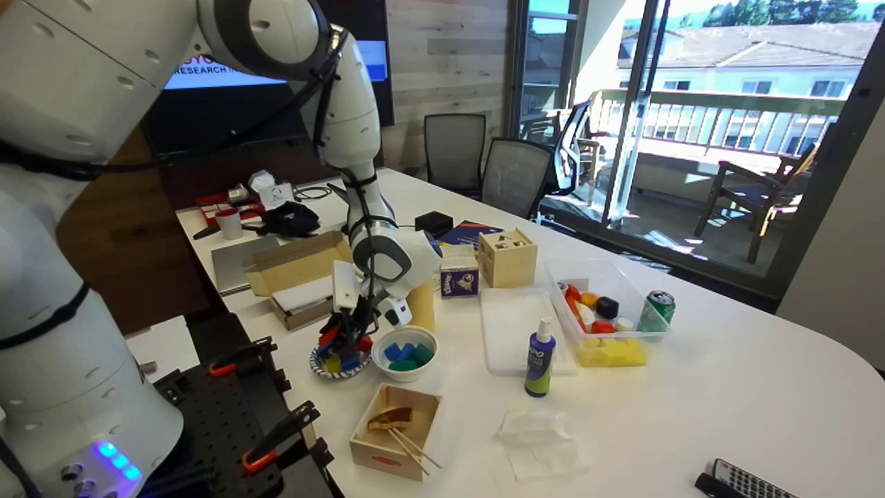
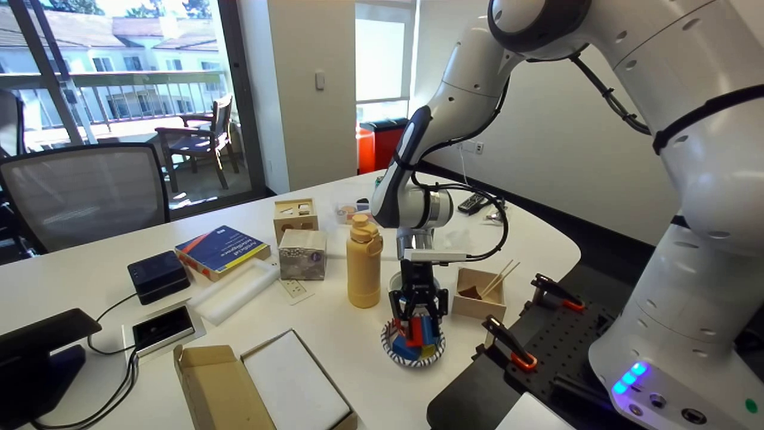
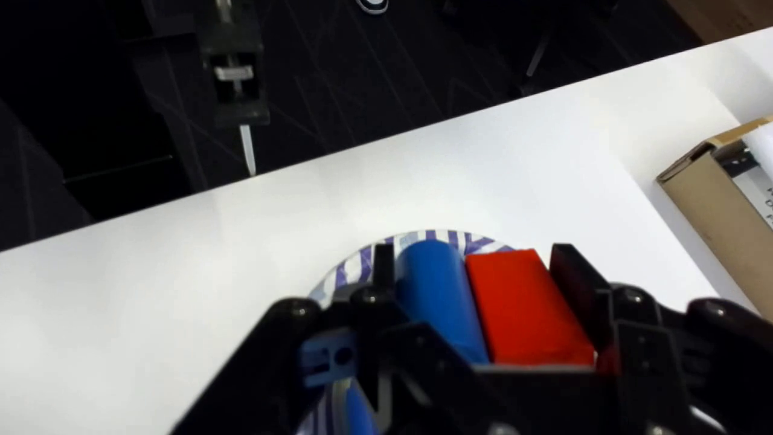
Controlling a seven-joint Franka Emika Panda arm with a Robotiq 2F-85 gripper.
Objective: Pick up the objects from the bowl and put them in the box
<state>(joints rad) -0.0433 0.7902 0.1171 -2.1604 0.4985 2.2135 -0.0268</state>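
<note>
One blue piece [image 3: 439, 296] and one red piece [image 3: 524, 308] pinched side by side by gripper [image 3: 477, 261], jaws partway apart, at striped bowl [image 2: 412, 362].
Wooden box [image 1: 368, 453] near it on bench [image 1: 643, 436]. Readable: "Kleenex" on tissue box [image 1: 459, 283], "Artificial Intelligence" on book [image 2: 222, 248], "RESEARCH" on screen [image 1: 200, 80].

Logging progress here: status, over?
Gripper closed on blue cylinder and red block. At blue-and-white striped bowl. Tan wooden box: thin wooden sticks jut out, may obstruct.
</note>
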